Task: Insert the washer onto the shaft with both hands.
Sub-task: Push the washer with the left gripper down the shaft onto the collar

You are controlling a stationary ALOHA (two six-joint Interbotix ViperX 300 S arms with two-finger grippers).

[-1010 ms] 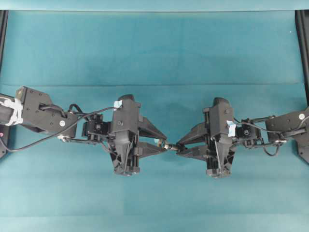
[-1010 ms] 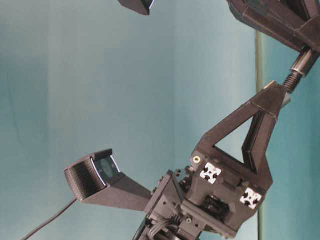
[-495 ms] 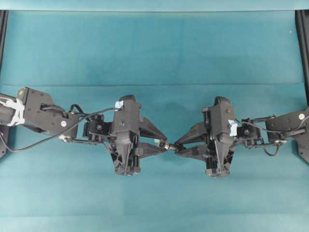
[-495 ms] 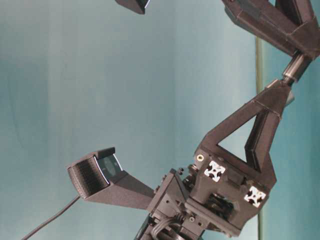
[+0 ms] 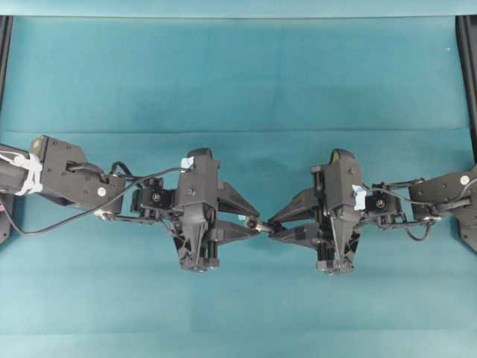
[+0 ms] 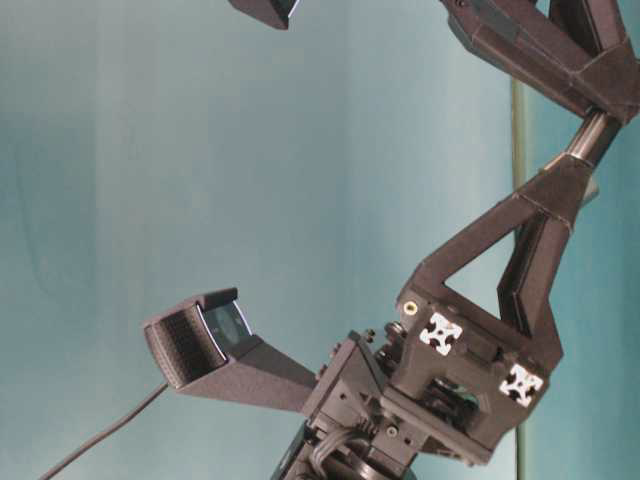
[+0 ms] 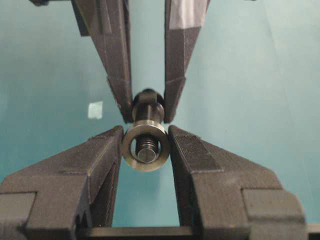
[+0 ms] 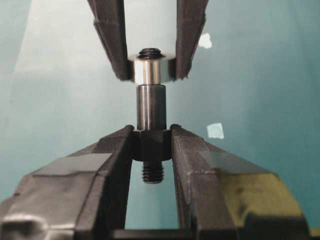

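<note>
Sliding home now: the washer (image 8: 151, 69) is over the threaded tip of the shaft (image 8: 151, 107), and in the right wrist view the threads poke out past the ring's far face. A second ago, from table level, a stretch of thread was bare between the two sets of jaws; now only smooth barrel shows there, and the overhead view has the fingertips closer together. So the insertion looks well under way, though the ring hasn't reached the collar (a length of plain shaft still separates them).

Left gripper (image 7: 146, 145): jaws pinched on the washer's rim, one finger each side, the ring facing straight into its own camera with the shaft end centred in the hole. Right gripper (image 8: 152, 145): jaws clamped tight on the shaft's dark collar, a short threaded stub sticking out behind the grip towards its camera. The two line up tip to tip, and both parts are held in the air between them, clear of the surface.

My read: keep pushing along the same axis; any tilt and the ring could bind on the step.

Outward from the jaws, the counter (image 5: 238, 74) under both arms is covered in teal cloth with faint fold lines. A couple of pale tape scraps (image 8: 215, 130) lie on it off to the side. Black frame posts (image 5: 468, 74) stand at the far edges.
</note>
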